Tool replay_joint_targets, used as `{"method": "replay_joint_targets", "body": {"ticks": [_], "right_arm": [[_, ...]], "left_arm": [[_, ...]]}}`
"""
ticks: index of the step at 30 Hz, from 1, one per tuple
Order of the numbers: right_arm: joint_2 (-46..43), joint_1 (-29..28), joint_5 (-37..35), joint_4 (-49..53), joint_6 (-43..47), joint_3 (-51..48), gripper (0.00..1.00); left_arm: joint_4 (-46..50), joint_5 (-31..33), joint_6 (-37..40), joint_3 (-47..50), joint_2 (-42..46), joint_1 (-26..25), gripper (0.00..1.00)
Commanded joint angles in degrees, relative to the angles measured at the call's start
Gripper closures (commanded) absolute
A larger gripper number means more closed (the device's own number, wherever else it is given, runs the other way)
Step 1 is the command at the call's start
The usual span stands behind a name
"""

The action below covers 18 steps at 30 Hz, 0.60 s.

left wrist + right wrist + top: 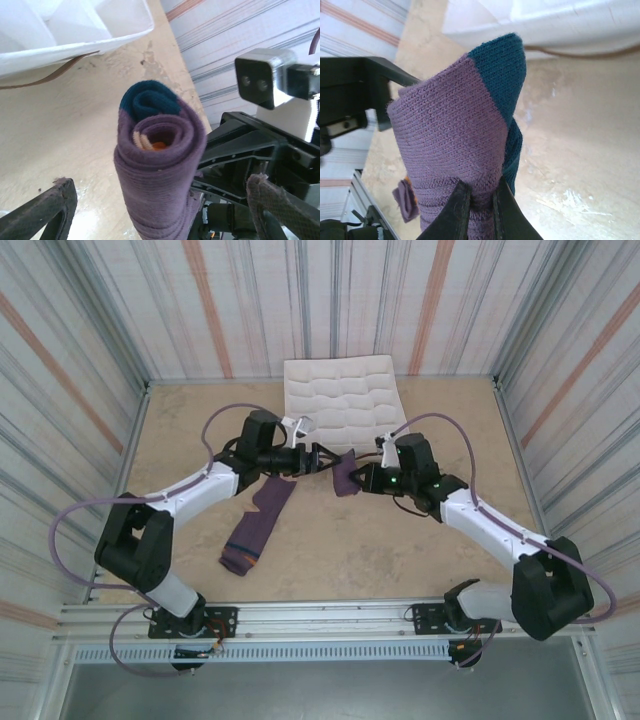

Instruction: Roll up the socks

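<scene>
Here, worktop (400, 540): tan, walled by striped panels.
Compartment box (345, 400): white fabric, at the far edge.
Flat sock (258, 528): purple, lying beside the left arm.
Rolled sock (345, 476): purple, teal heel showing, between both arms.
Right end effector (479, 210): pinching the rolled sock.
Left end effector (325, 460): fingers spread either side of the roll.

Left wrist view: rolled sock (160, 170) cut off by bottom edge; box (75, 30) cut off at top and left.
Right wrist view: right gripper (481, 194) cut off at bottom edge, fingertips sunk in fabric; second sock (406, 200) mostly hidden behind the roll, blurred.
Top view: its stripes too small to tell.
</scene>
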<state>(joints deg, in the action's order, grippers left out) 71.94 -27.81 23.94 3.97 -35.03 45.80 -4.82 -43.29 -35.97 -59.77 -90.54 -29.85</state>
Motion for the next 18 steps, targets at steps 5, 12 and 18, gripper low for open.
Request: {"method": "replay_joint_targets", "body": {"ticks": [5,12,18], "right_arm": [[-3.31,-2.94,-3.7,2.37,5.46,5.49,1.0],[-3.03,-7.51,-7.18,1.92,9.03,7.66,1.0],[-2.07,-11.16,-10.65,0.63,10.22,7.77,1.0]], "left_arm": [[-4.84,-4.35,-0.88,-1.47,2.56,0.41,0.09],[-8.7,-5.74,-3.96,-1.52,1.82,0.41,0.12],[-10.96,-6.18,-5.34,-1.18,1.69,0.49,0.23]]}}
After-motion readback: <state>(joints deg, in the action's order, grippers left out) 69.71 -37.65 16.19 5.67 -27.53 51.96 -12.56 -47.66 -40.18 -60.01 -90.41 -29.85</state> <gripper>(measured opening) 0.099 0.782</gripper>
